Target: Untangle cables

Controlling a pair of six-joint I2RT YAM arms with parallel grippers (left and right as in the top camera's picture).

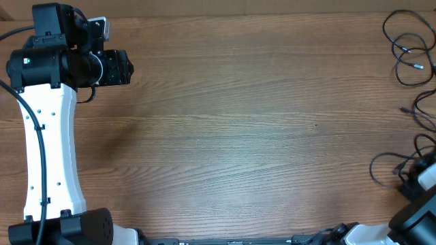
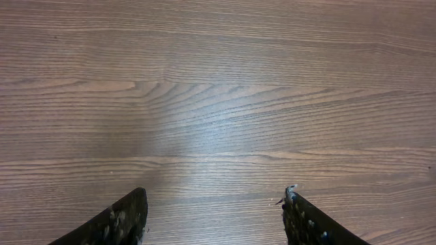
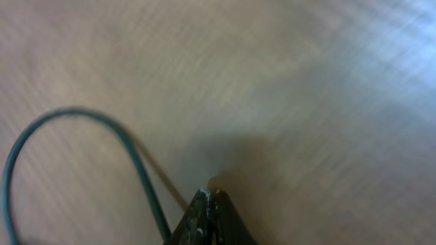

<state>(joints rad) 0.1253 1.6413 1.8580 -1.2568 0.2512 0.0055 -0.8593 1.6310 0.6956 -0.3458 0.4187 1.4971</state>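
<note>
Several thin black cables lie along the table's right edge in the overhead view. One is a tangle (image 1: 407,47) with small plugs at the top right, another is a loop (image 1: 426,112) below it, and a third (image 1: 385,167) sits beside my right gripper (image 1: 409,182). The right wrist view is blurred. There my right gripper (image 3: 210,194) is shut, and a cable (image 3: 68,112) arcs to its left and runs down past the left finger. I cannot tell whether that cable is pinched. My left gripper (image 1: 126,68) is far off at the top left. It stands open (image 2: 214,204) over bare wood with nothing between its fingers.
The brown wooden table (image 1: 238,136) fills the scene. The left arm's white link (image 1: 48,156) runs down the left side, with its own thick black wire alongside. Arm bases sit at the front edge.
</note>
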